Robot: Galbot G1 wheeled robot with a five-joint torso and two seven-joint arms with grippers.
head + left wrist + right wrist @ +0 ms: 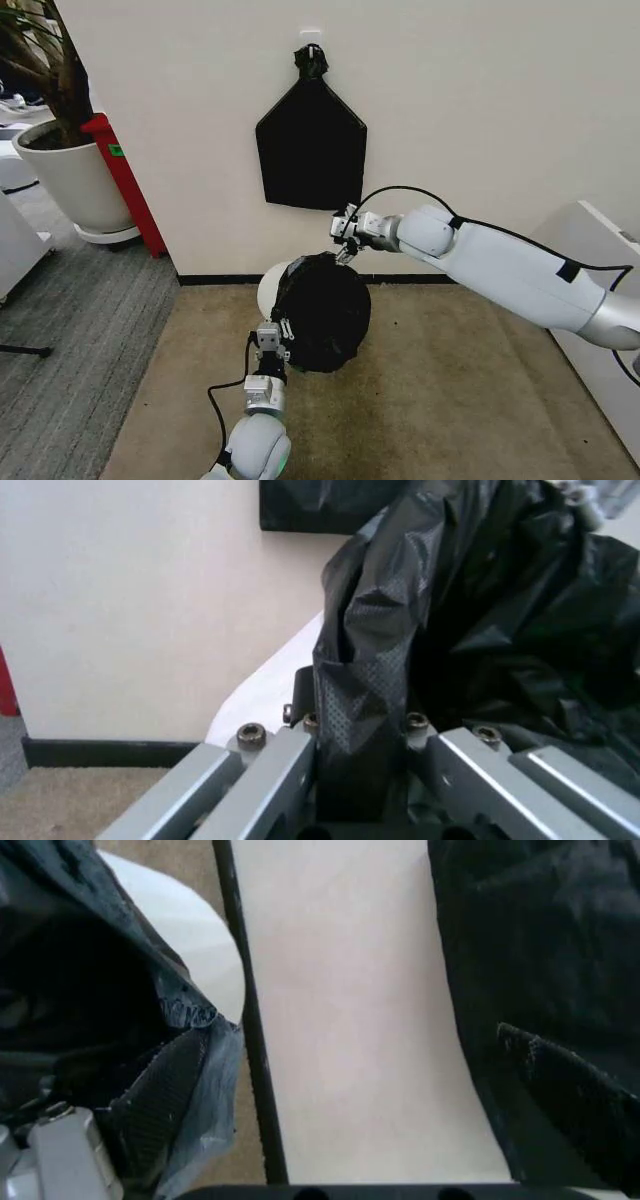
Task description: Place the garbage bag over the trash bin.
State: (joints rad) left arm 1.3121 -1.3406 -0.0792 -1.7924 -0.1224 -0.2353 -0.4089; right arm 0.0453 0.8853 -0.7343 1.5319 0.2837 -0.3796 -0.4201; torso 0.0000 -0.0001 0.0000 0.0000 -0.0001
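Looking down through the head camera, I see the garbage bag (322,312) draped rumpled over most of the trash bin (268,290), which sits on the carpet against the wall with a sliver of cream rim showing on its left side. My left gripper (271,341) is at the bag's near edge, and its wrist camera shows the fingers (270,776) clenched on a fold of the black plastic. My right gripper (345,232) reaches in from the right at the bag's far top edge, below the flat black bundle (310,145) hanging on the wall, its fingers wide open.
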